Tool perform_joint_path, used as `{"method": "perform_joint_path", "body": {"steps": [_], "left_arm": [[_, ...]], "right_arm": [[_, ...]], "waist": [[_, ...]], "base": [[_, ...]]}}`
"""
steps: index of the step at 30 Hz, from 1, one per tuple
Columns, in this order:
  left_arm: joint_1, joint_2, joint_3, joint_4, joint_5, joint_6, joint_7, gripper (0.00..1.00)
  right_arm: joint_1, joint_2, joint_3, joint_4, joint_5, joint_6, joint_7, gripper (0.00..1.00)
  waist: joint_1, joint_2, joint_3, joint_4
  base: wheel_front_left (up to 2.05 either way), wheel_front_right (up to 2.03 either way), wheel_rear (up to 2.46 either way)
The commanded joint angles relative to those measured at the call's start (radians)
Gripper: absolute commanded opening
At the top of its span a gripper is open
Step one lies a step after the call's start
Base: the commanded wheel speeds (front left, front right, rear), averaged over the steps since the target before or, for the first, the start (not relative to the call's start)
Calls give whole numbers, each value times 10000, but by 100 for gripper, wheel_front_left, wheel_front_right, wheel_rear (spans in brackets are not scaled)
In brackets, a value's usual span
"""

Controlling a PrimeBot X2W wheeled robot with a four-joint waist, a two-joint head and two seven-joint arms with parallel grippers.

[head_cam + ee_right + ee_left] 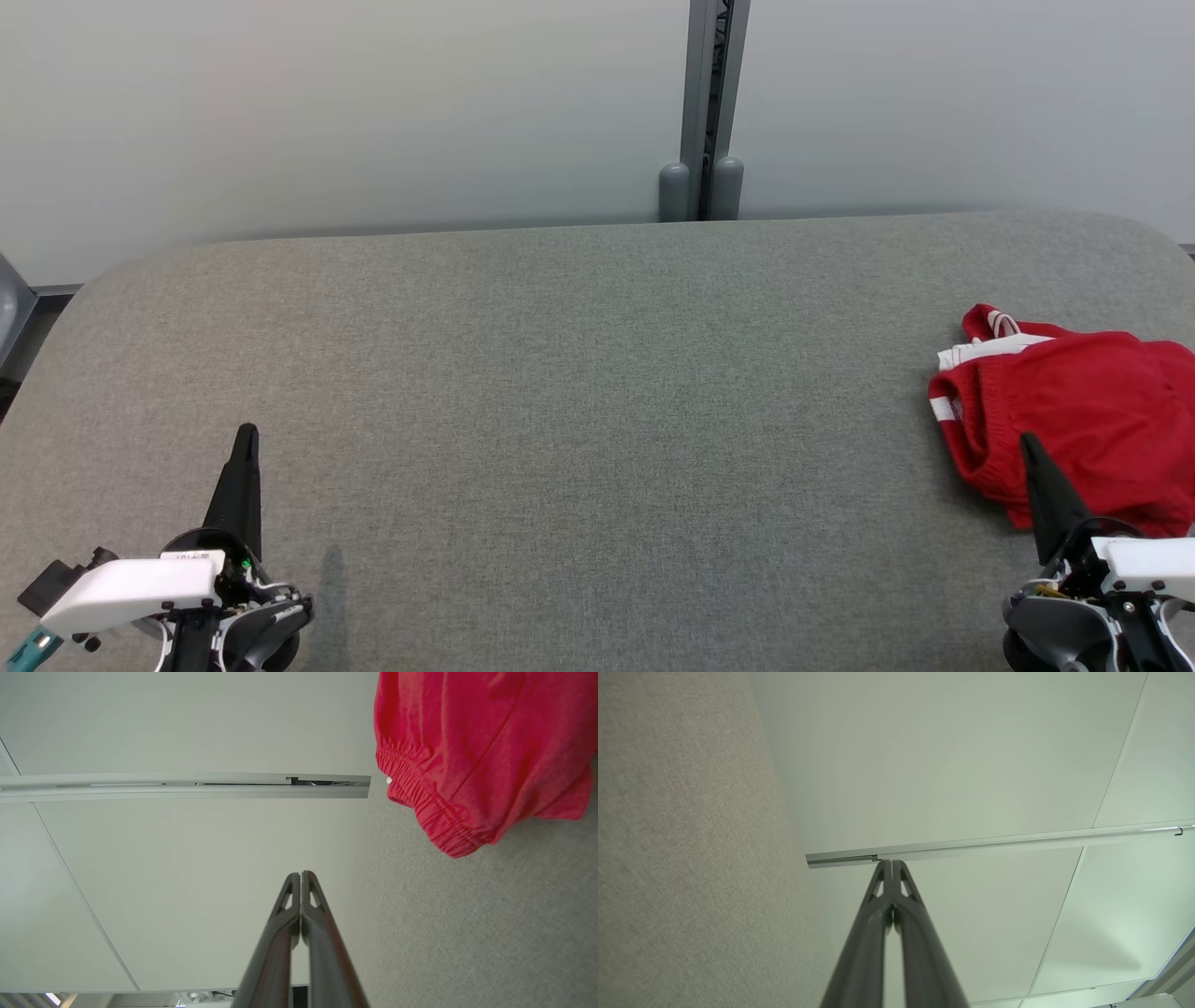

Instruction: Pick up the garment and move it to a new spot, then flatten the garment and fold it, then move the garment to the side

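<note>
Bright, even, diffuse light, faint soft shadows on the table; wrist views stretch at edges.

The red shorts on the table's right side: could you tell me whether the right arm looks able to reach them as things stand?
Probably yes. The right end effector sits right by the red shorts, and nothing lies between them, though it is shut and must open first.

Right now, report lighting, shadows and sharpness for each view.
Head view: even, soft light, no glare; a faint shadow on the table at lower left. Left wrist view: nearby table fabric blurs toward the bottom edge. Right wrist view: garment sharp, slight shadow along its edge.
</note>
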Motion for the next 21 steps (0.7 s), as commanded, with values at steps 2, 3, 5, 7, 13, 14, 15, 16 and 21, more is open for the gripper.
{"method": "perform_joint_path", "body": {"steps": [2,3,5,7,13,14,15,16,21], "left_arm": [[-145,21,47,11,-1,-30,34,0],[-145,21,47,11,-1,-30,35,0],[-145,21,47,11,0,-30,35,0],[-145,20,48,11,0,-30,36,0],[-146,19,48,10,2,-30,37,0],[-146,19,49,10,2,-30,37,0],[-146,19,49,10,2,-30,37,0],[-146,19,49,10,3,-30,38,0],[-146,19,49,10,4,-30,39,0]], "right_arm": [[-43,-33,-18,23,13,7,25,0],[-43,-33,-18,23,12,7,25,0],[-43,-33,-19,23,12,7,25,0],[-43,-32,-19,23,12,7,26,0],[-43,-32,-20,23,11,7,26,0],[-43,-32,-20,23,11,7,26,0],[-43,-32,-20,23,11,7,27,0],[-43,-31,-19,23,11,7,27,0],[-42,-31,-20,23,10,7,26,0]], "waist": [[0,0,0,0],[0,0,0,0],[0,0,0,0],[0,0,0,0],[0,0,0,0],[0,0,0,0],[0,0,0,0],[0,0,0,0],[0,0,0,0]], "base": [[0,0,0],[0,0,0],[0,0,0],[0,0,0],[0,0,0],[0,0,0],[0,0,0],[0,0,0],[0,0,0]]}}
